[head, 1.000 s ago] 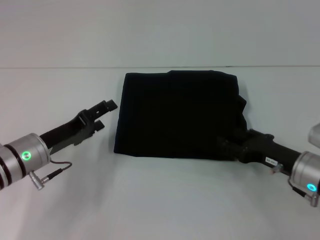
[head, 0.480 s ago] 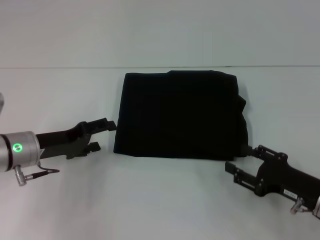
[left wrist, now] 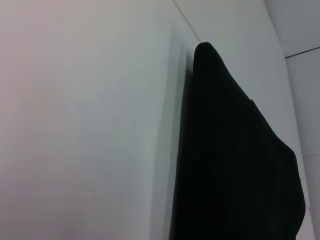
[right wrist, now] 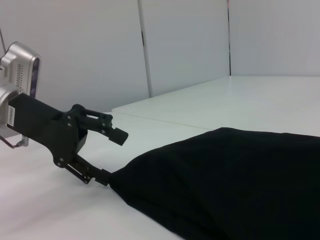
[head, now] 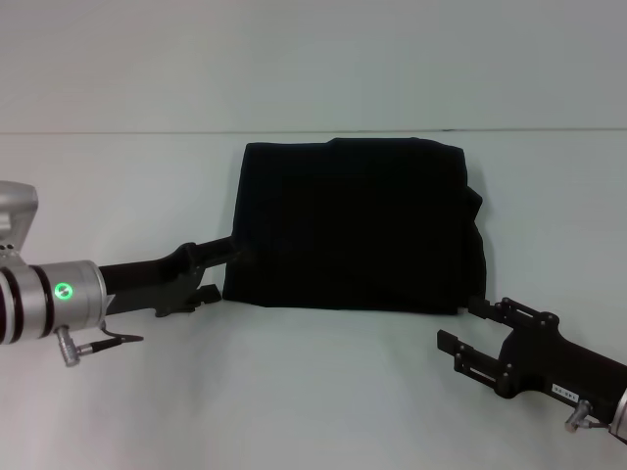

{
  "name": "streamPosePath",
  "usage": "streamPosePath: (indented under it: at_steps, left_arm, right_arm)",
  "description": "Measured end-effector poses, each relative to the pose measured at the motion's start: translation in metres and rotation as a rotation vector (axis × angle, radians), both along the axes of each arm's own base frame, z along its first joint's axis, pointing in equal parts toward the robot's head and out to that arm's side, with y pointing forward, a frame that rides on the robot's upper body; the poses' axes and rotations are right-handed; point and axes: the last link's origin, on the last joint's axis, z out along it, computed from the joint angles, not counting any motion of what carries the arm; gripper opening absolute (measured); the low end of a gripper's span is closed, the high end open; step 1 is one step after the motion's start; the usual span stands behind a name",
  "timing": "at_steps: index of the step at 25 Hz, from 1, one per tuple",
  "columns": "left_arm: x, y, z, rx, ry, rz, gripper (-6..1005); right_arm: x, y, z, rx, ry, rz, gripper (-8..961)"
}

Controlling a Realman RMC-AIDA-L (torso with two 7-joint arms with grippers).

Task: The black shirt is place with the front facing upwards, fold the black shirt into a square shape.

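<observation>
The black shirt (head: 353, 225) lies folded into a rough square in the middle of the white table, with no lettering showing. My left gripper (head: 216, 272) is open at the shirt's near left corner. In the right wrist view the left gripper (right wrist: 112, 157) has its lower fingertip (right wrist: 102, 178) touching that corner of the shirt (right wrist: 225, 185). My right gripper (head: 462, 323) is open and sits just off the shirt's near right corner, holding nothing. The left wrist view shows only the shirt's edge (left wrist: 235, 160) on the table.
The white table (head: 313, 401) stretches out around the shirt, and a pale wall (head: 313, 59) stands behind it. Panelled walls (right wrist: 185, 45) show in the right wrist view.
My right gripper has drawn back from the shirt's near right edge toward me and stands open. My left gripper has come down and in to the shirt's near left corner.
</observation>
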Motion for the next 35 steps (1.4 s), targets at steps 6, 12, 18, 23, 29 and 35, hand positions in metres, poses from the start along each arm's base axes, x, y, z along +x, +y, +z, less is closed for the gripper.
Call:
streamPosePath:
  at_steps: [6, 12, 18, 23, 29, 35]
  left_arm:
    - [0.004, 0.001, -0.007, -0.007, 0.003, -0.001, 948]
    - [0.010, 0.002, -0.013, -0.035, 0.034, -0.036, 948]
    - [0.007, 0.004, -0.012, -0.005, 0.058, -0.038, 905]
    - [0.010, 0.004, -0.015, -0.024, 0.077, -0.064, 607]
    - [0.012, 0.003, -0.016, -0.034, 0.081, -0.078, 341]
    - [0.011, 0.000, -0.015, -0.042, 0.076, -0.090, 186]
  right_arm:
    - [-0.001, 0.002, 0.000, 0.000, -0.001, 0.005, 704]
    - [-0.002, 0.002, 0.000, -0.001, 0.001, 0.003, 703]
    - [-0.001, 0.001, 0.000, -0.001, 0.002, 0.001, 703]
    - [-0.001, 0.001, 0.000, -0.001, 0.005, 0.001, 703]
    - [-0.001, 0.001, 0.000, -0.001, 0.004, -0.001, 704]
    - [-0.001, 0.001, 0.001, 0.004, 0.009, -0.005, 704]
